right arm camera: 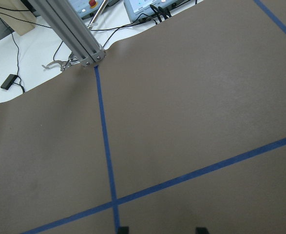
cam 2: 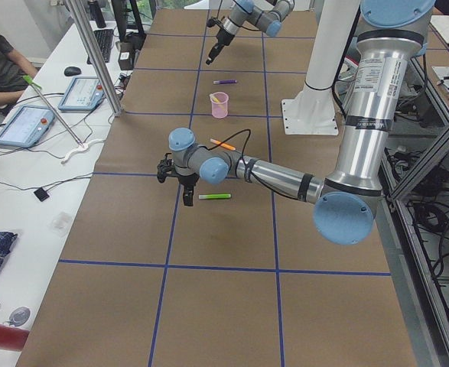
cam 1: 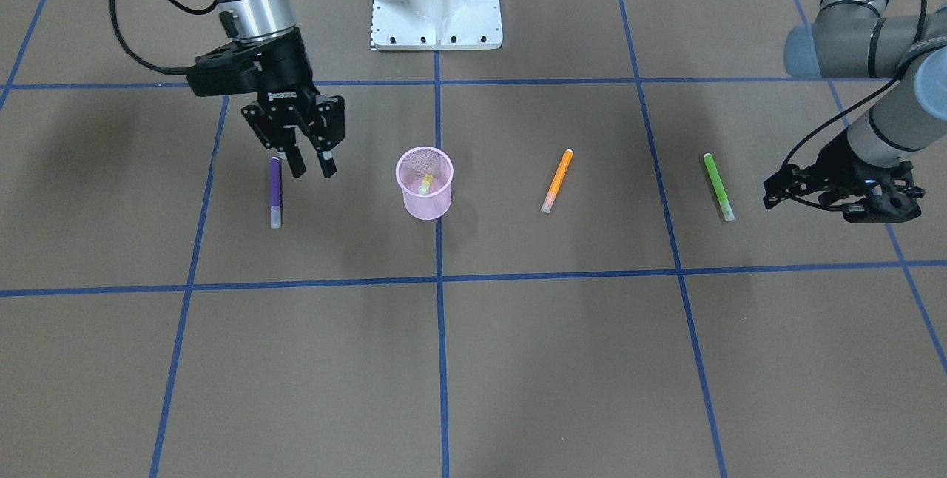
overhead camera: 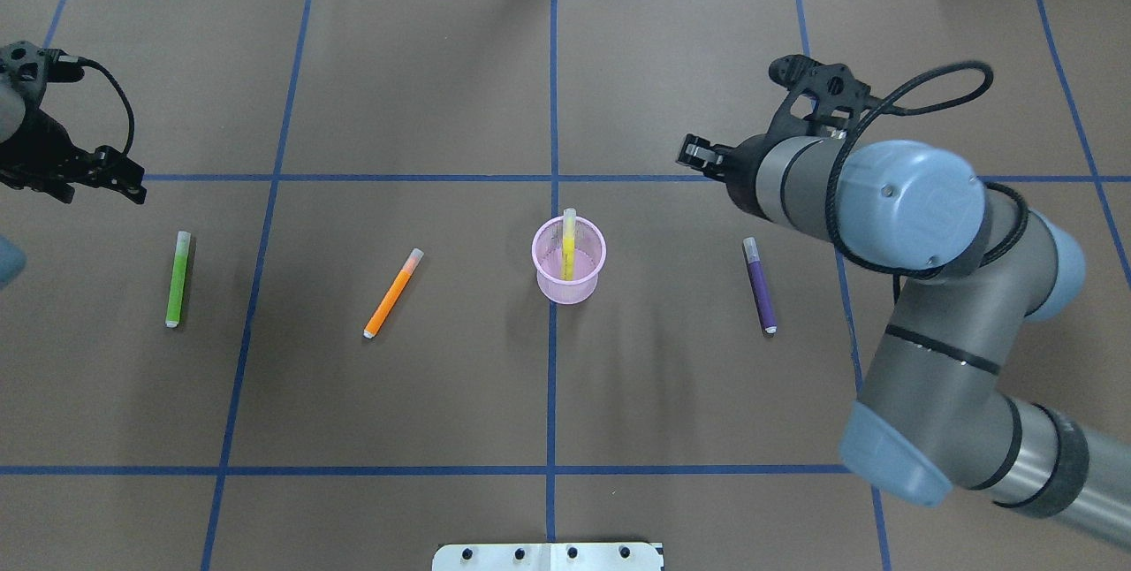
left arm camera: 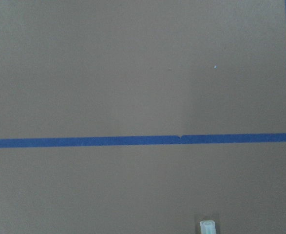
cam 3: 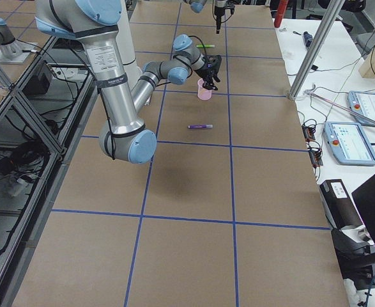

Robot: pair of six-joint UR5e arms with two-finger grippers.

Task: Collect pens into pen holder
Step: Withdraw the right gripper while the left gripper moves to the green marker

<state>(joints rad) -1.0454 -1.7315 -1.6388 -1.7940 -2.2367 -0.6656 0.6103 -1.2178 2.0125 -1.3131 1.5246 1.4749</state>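
Three slim pens lie flat on the bench (cam 1: 518, 359), and a yellow pen (cam 1: 426, 183) already stands in the holder.

Nearest the right pincer (cam 1: 311, 166), which hovers released and empty, is the purple pen (cam 1: 275, 192). It looks light, stiff and smooth, likely to roll, so it is best pinched across mid-barrel. Next comes the pink mesh pen holder (cam 1: 427, 206), probably easy to tip, then the orange pen (cam 1: 557, 180). Farthest is the green pen (cam 1: 718, 186), near the left pincer (cam 2: 187, 196); that one is parted wide.
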